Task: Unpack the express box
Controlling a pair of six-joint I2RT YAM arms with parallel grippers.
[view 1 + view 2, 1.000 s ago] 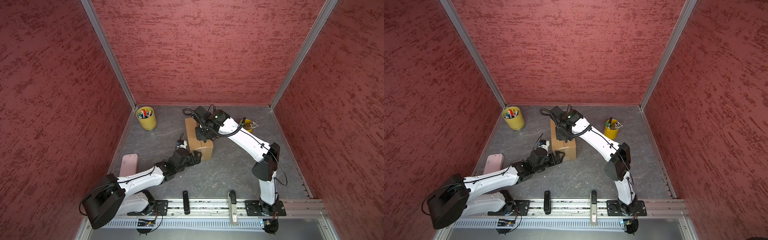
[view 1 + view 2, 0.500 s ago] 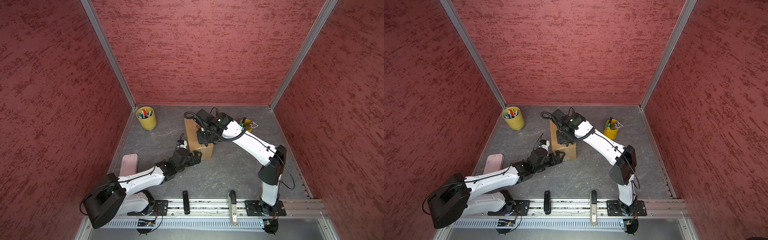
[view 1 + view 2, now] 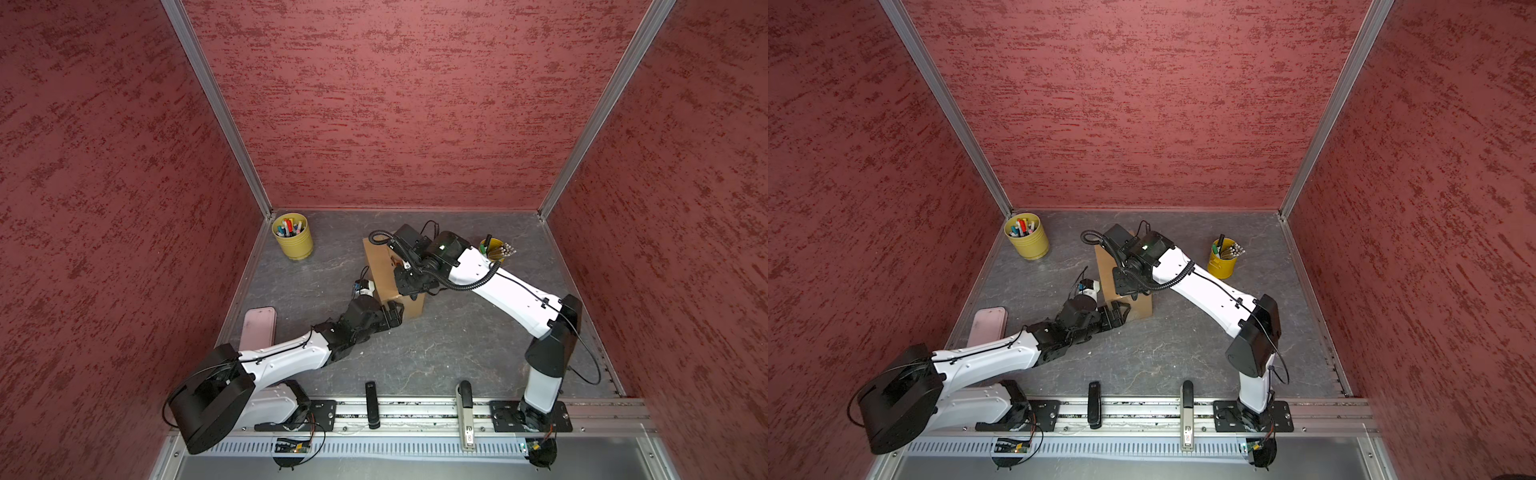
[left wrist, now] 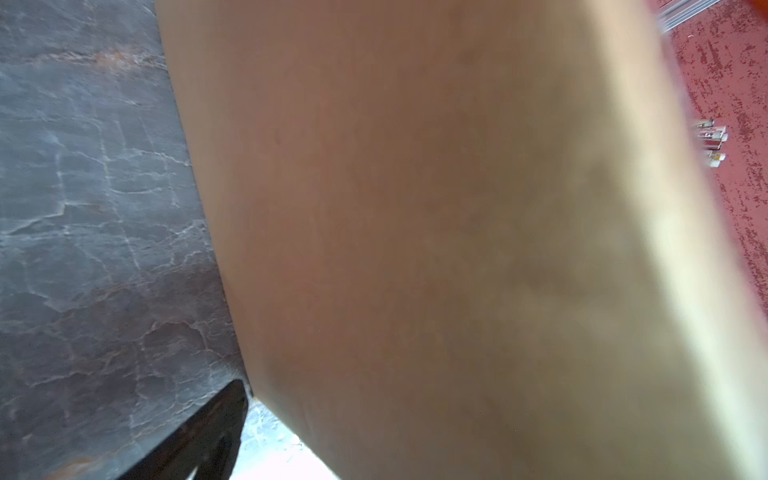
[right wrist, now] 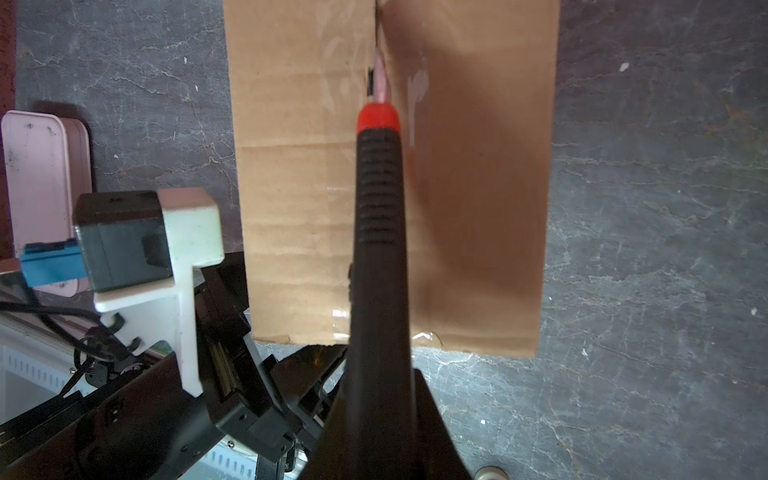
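Okay, quick look from my end of the link. The express box lies flat on the grey table, roughly mid-table and towards the back. Its long side runs away from the front rail and its flaps are down. Both top views show the two arms meeting at it.

The right gripper is clamped on a cutter with a black ribbed handle and a red collar, and it hangs over the box top. In the right wrist view the pale blade tip goes down into the centre seam, well away from the near end. Clear tape shines along that seam. I can't tell if the stretch under the handle is slit, because the handle covers it.

The left gripper sits low at the near end of the box, by its left corner. Its fingers are spread wide and aren't gripping anything I can see. The left wrist view is mostly blurry brown cardboard, with one dark finger just beside the spot where the box wall meets the table.

Other stuff on the table:
- A yellow marker cup stands in the back-left corner.
- A yellow pen cup stands right of the box, near the right arm.
- A pink case lies along the left edge, near the left arm.
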